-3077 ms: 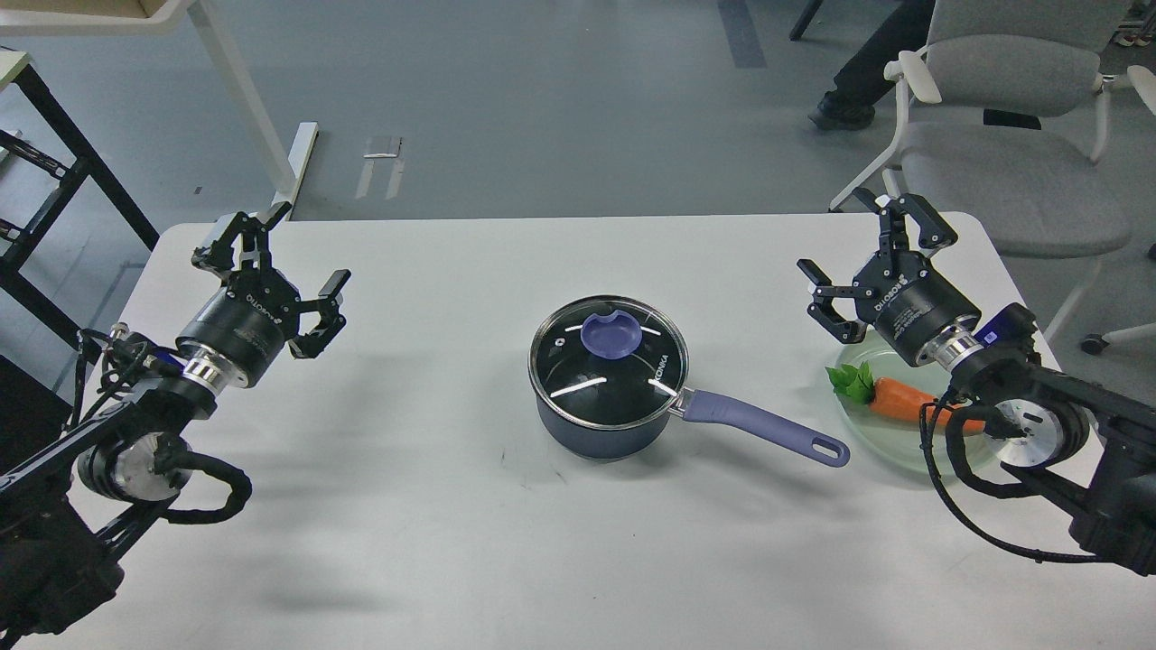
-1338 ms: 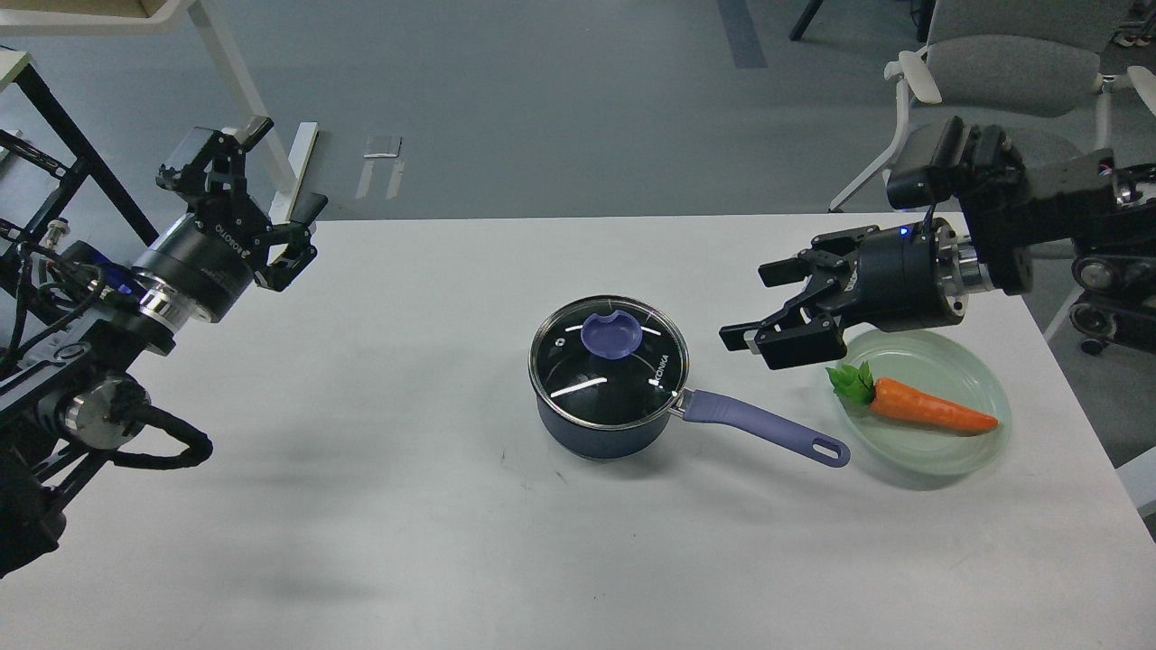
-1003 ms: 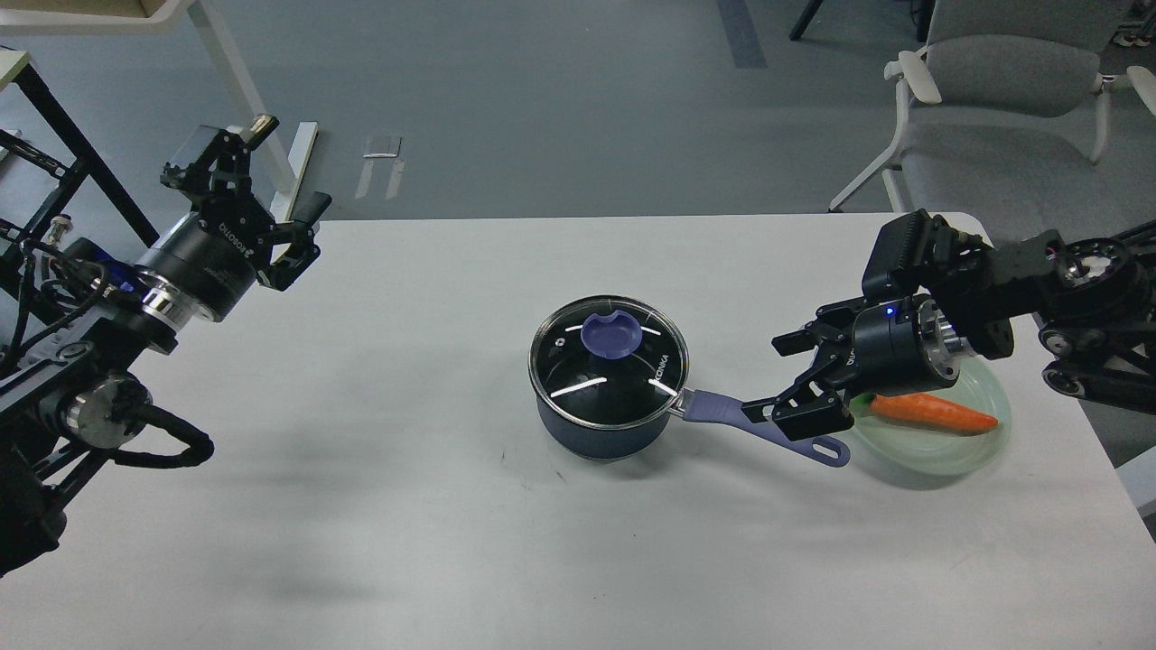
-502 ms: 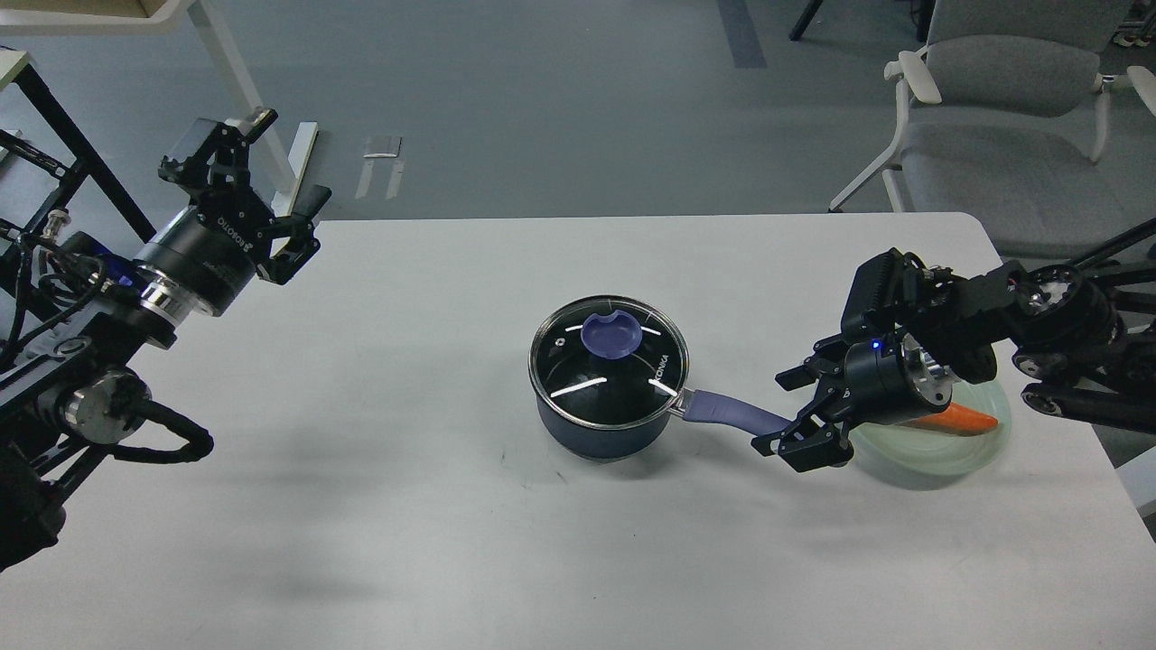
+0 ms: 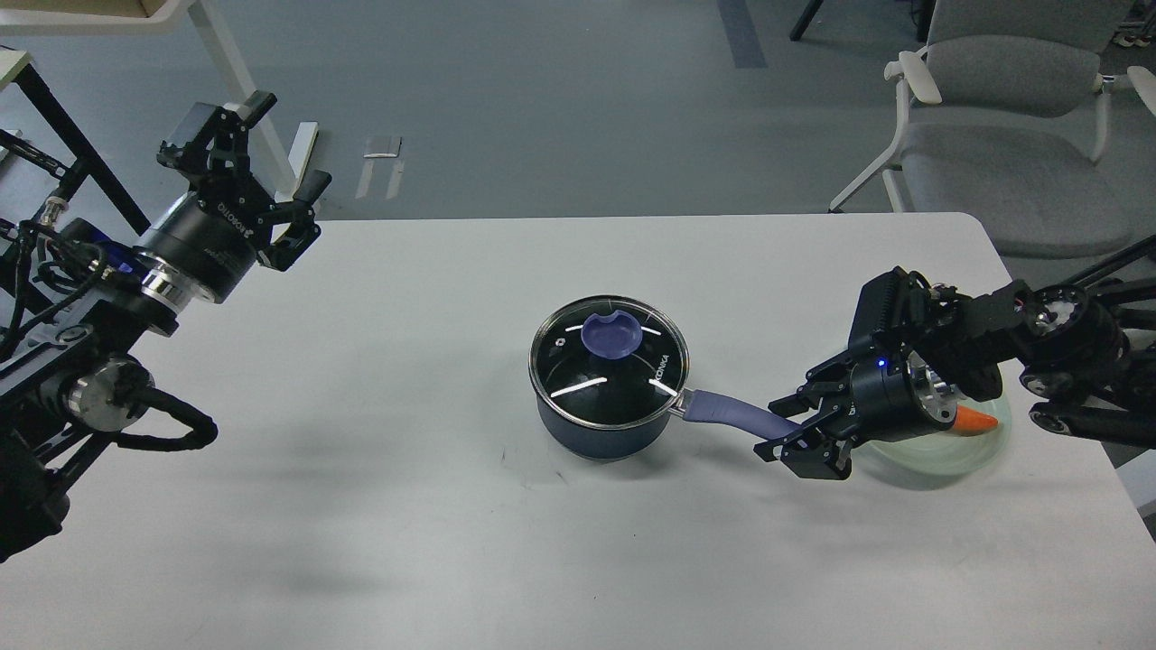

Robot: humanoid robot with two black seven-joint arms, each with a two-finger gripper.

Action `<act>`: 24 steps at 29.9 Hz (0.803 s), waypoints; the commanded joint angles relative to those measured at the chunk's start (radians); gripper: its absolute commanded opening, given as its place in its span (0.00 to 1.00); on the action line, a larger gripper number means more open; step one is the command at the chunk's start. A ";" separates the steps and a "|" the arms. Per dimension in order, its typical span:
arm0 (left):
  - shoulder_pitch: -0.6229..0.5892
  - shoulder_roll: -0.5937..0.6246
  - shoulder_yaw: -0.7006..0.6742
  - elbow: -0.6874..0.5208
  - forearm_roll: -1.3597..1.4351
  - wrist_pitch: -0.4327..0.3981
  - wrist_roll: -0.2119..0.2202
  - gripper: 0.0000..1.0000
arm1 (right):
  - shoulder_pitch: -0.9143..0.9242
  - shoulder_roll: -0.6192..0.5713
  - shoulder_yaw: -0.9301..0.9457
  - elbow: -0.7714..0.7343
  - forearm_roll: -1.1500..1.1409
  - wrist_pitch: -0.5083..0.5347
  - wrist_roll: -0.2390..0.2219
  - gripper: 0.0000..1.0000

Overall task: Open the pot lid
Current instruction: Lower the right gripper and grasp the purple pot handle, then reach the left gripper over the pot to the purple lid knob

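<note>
The pot, a small dark navy saucepan, stands at the middle of the white table. The pot lid, clear glass with a steel rim and a blue-purple knob, sits shut on the pot. The long blue-purple handle points right. My right gripper is low at the handle's far end, open, with one finger on each side of it; the handle's end is hidden. My left gripper is open and empty, raised above the table's far left corner.
A pale green glass plate with a carrot lies right of the pot, mostly hidden behind my right wrist. A grey chair stands beyond the table's far right corner. A table leg stands behind my left gripper.
</note>
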 commanded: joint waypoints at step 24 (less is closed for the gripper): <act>-0.138 -0.009 0.005 -0.195 0.869 -0.113 -0.052 1.00 | 0.001 -0.005 -0.001 0.015 0.003 0.001 0.000 0.23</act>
